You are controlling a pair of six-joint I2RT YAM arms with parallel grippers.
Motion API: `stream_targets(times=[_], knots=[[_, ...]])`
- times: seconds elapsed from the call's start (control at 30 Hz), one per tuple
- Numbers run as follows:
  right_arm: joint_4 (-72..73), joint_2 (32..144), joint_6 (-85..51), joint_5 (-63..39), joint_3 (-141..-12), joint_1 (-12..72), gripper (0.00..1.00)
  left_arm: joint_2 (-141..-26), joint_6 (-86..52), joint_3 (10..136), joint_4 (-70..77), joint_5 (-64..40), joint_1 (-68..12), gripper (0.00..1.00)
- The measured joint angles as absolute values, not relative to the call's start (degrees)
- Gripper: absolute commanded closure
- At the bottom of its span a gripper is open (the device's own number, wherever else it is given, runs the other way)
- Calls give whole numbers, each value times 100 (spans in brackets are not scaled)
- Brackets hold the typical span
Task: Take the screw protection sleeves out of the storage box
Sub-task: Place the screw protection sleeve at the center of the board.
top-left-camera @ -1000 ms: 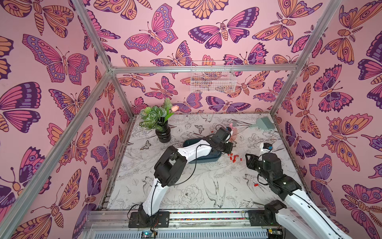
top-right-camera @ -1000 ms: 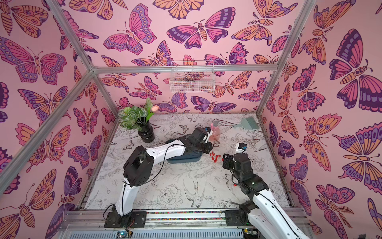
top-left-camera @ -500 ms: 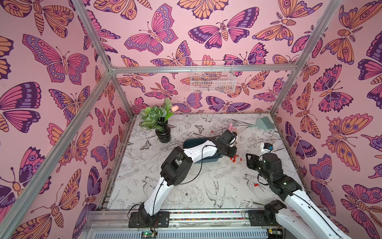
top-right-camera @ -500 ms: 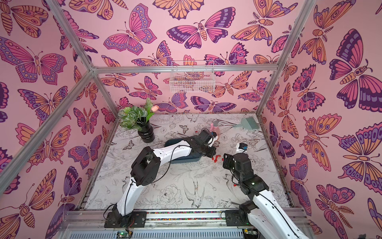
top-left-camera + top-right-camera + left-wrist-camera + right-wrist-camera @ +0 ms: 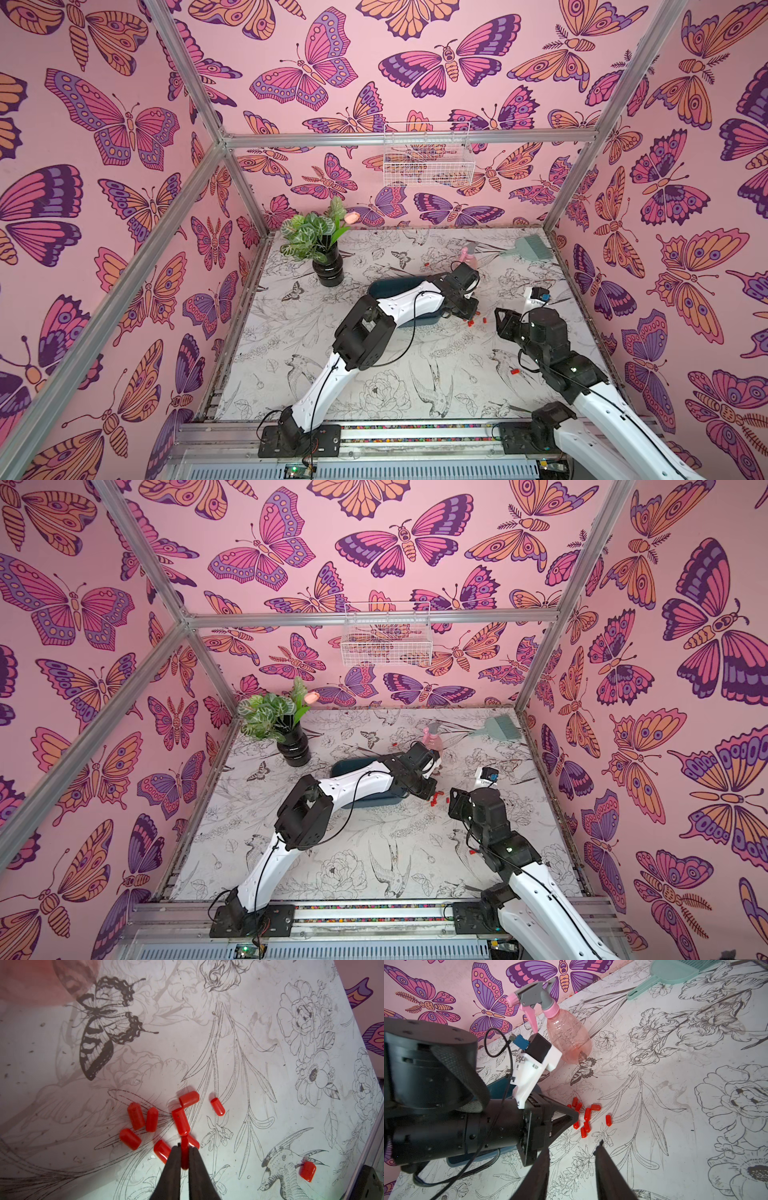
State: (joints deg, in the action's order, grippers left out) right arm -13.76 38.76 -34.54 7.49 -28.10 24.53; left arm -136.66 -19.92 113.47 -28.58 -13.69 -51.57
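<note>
We saw the left gripper (image 5: 184, 1148) reaching past the near right corner of the storage box (image 5: 390, 286), with its tips low over the table (image 5: 291, 332). Its jaws were nearly closed, pinching one red sleeve (image 5: 184, 1158) lengthwise between the two dark fingers (image 5: 174, 1165). In the left wrist view, about eight more screw protection sleeves (image 5: 180, 1123) lay on their sides in a loose cluster on the printed tabletop just beyond the fingertips, some touching one another. A lone sleeve (image 5: 307, 1171) lay well apart from them, on a drawn bird.

In both top views the cluster showed as small red specks beside the box's corner, between the two grippers. The left arm covered most of the teal box, so we could not tell whether any sleeves lay inside it.

The right gripper (image 5: 573, 1148) hung near the cluster on the other side. Its jaws stood partly open with nothing between them, only bare table.

A pink spray bottle (image 5: 569, 1039) stood upright behind the left gripper. A mint-green brush (image 5: 675, 970) lay farther back by the wall, and a leafy plant in a black vase (image 5: 328, 268) stood near the far left corner.
</note>
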Motion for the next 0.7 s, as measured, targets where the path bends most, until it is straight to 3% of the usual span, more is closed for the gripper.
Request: stream_targets(times=[0.13, 0.37, 0.7], knots=[[-1376, 3872, -3454, 749, -2810, 2453, 60, -13712, -1992, 11410, -2928, -1369, -5168, 85], [-1376, 3872, -3454, 749, -2810, 2453, 60, -13712, -1981, 11461, -3002, -1354, -5172, 73], [-2154, 3535, -3380, 742, -3118, 2453, 57, -13712, -1970, 11461, -3004, -1199, -5179, 70]])
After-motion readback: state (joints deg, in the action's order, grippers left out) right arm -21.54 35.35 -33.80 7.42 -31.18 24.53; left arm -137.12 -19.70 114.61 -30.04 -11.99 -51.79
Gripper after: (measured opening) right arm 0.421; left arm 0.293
